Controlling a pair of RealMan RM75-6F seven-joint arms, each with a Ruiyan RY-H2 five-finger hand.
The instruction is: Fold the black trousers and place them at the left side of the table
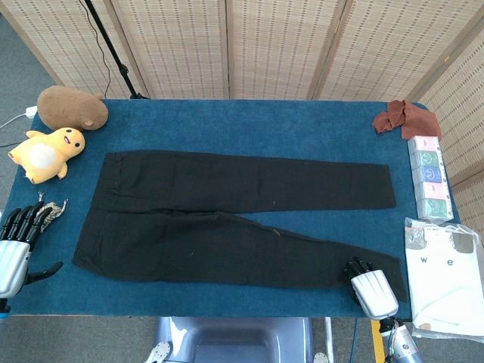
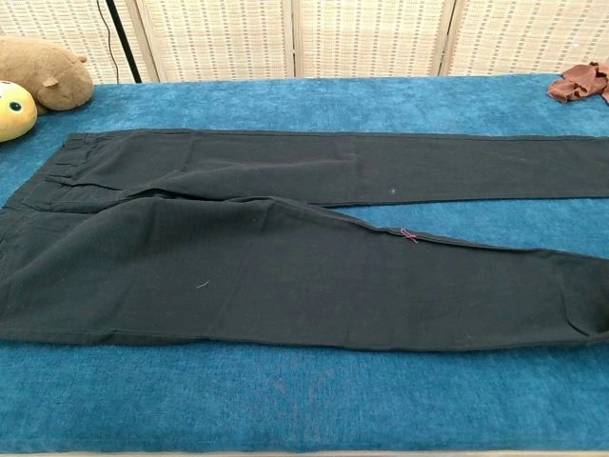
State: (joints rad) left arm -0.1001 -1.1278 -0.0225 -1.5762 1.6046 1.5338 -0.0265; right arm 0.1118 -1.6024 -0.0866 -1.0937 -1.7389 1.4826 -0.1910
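Note:
The black trousers [image 1: 227,215] [image 2: 285,257] lie flat on the blue table [image 1: 242,121], waistband to the left and both legs stretched to the right. At the front right, my right hand [image 1: 369,286] sits on the hem of the near leg. Its fingers curl onto the cloth and appear to grip it. My left hand [image 1: 17,253] hovers at the table's front-left edge, left of the waistband, fingers spread and holding nothing. Neither hand shows in the chest view.
A brown plush [image 1: 72,107], a yellow duck plush [image 1: 47,153] and a striped rope toy [image 1: 47,214] occupy the left side. At the right are a brown rag [image 1: 404,119], pastel boxes [image 1: 429,175] and a bagged white shirt [image 1: 446,280].

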